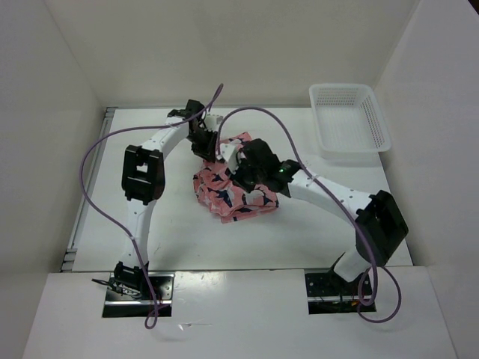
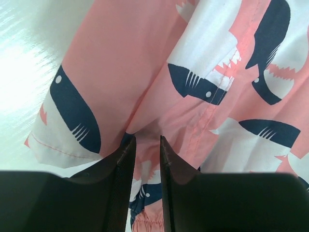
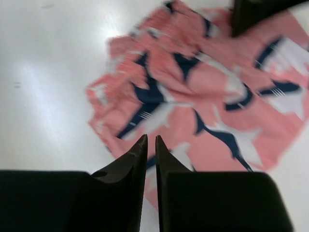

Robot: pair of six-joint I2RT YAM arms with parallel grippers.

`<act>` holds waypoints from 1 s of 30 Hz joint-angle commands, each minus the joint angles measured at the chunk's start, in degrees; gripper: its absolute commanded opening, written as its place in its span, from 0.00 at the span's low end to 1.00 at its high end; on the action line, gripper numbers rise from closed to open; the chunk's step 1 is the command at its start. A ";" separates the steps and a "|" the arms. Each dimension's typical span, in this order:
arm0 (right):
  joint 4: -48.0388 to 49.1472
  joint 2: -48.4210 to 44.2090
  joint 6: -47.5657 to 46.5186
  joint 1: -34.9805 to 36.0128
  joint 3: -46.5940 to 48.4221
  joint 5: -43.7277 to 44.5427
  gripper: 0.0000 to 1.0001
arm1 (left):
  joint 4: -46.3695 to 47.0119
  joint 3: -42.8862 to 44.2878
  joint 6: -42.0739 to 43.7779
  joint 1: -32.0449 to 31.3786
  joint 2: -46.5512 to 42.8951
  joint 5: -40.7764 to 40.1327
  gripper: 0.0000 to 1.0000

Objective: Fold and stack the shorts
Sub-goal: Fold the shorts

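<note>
Left gripper point(image 2: 145, 140): fingers part open just over the shorts point(image 1: 224, 196), holding nothing, pink cloth showing in the gap between them. In the top view it sits at the heap's 11 o'clock edge.
Shorts, place: middle of the table point(image 1: 179, 232), between the two grippers and well apart from the basket point(image 1: 348, 87).
Shorts, condition: a rumpled heap, salmon-pink with navy-and-white print, with no clean fold line or squared edge to be seen.
Right gripper point(image 3: 150, 137): released, its fingers a narrow slit apart with nothing between them. The wrist view is blurred. In the top view it hangs over the heap towards 1 o'clock.
Basket: white mesh, at the table's 2 o'clock corner, with nothing seen inside it.
Step in hand (judged): early in the fold. The cloth is held by neither gripper, so the garment is being arranged and is not yet folded.
Next move calls for (judged): a hold by the left gripper on the loose cloth and a second by the right gripper opposite it. The two would then pull apart to flatten the shorts before any fold is laid.
Count, shorts: one pair.
Count, baskets: one.
Count, arms: two.
Count, grippers: two, both free.
</note>
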 commanded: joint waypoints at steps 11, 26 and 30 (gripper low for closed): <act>-7.59 8.93 -12.13 -4.03 -8.98 13.55 0.01 | 0.33 7.81 0.25 -1.32 2.55 -8.22 0.34; -0.75 3.41 -1.89 -5.69 -2.05 15.22 0.01 | -6.17 5.12 0.25 -1.84 -12.82 9.95 0.35; 0.05 1.10 5.52 -10.53 -0.38 10.50 0.01 | -8.28 -4.44 0.25 -5.08 -19.23 12.68 0.35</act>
